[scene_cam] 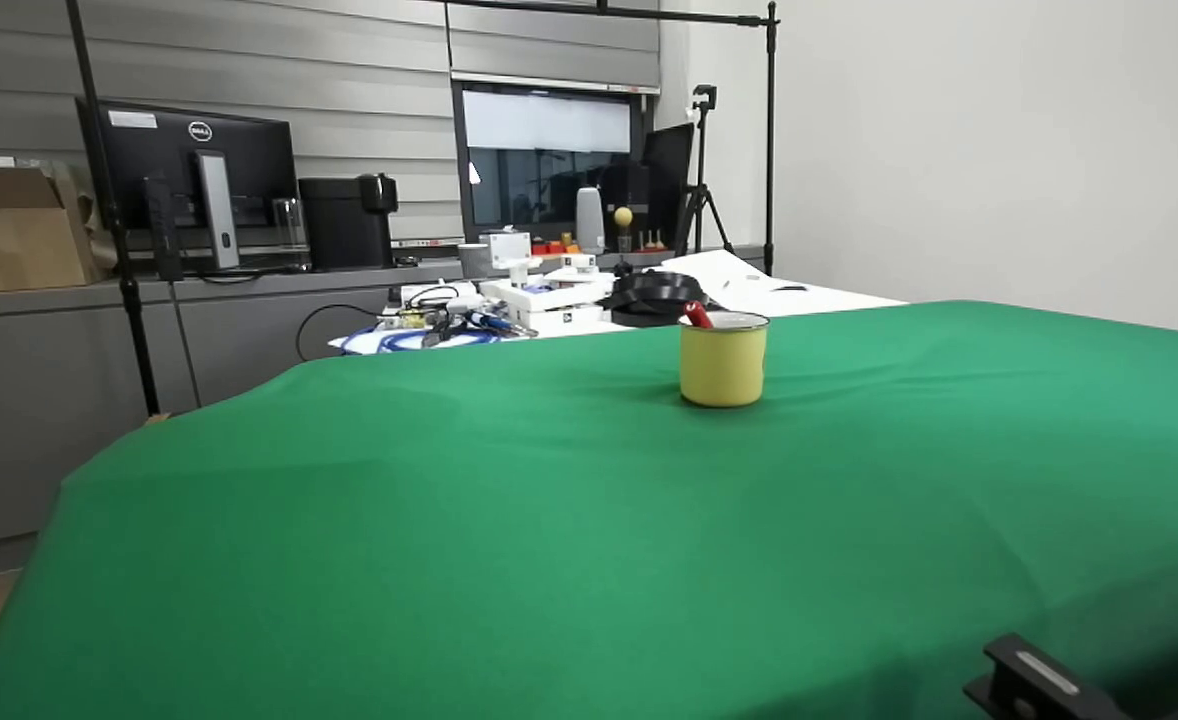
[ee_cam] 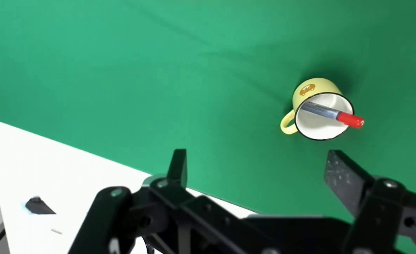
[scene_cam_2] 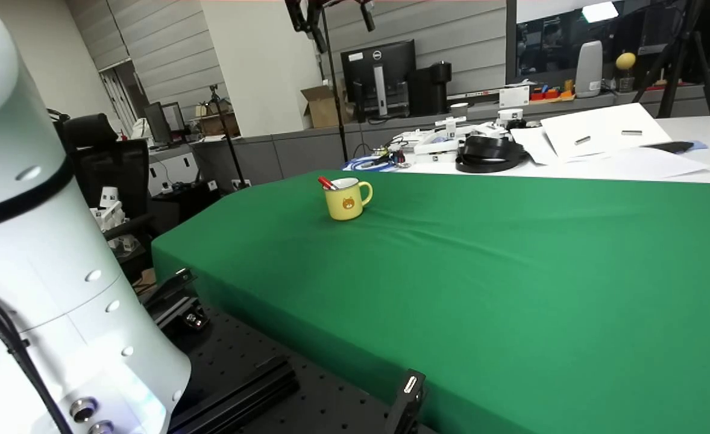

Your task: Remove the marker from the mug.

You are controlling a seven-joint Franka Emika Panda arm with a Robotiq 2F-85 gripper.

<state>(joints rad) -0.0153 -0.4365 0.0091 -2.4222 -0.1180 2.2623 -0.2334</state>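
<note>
- Hanging wide apart, the jaws of the gripper (ee_cam: 257, 158) are holding nothing, and green cloth (ee_cam: 194, 106) is showing between them.
- The marker (ee_cam: 332, 113) is leaning inside the yellow mug (ee_cam: 314, 121), and its red end (ee_cam: 351, 120) is poking over the rim.
- The wrist view is showing the marker's gray body; in an exterior view, mostly the red end (scene_cam: 698, 315) is showing.
- The cloth is lying in small wrinkles near the mug, and a white table (ee_cam: 52, 169) is showing past its edge.
- In both exterior views, a Dell monitor (scene_cam: 174, 160), cardboard box (scene_cam: 9, 240) and tripod (scene_cam: 698, 188) are standing farther back.
</note>
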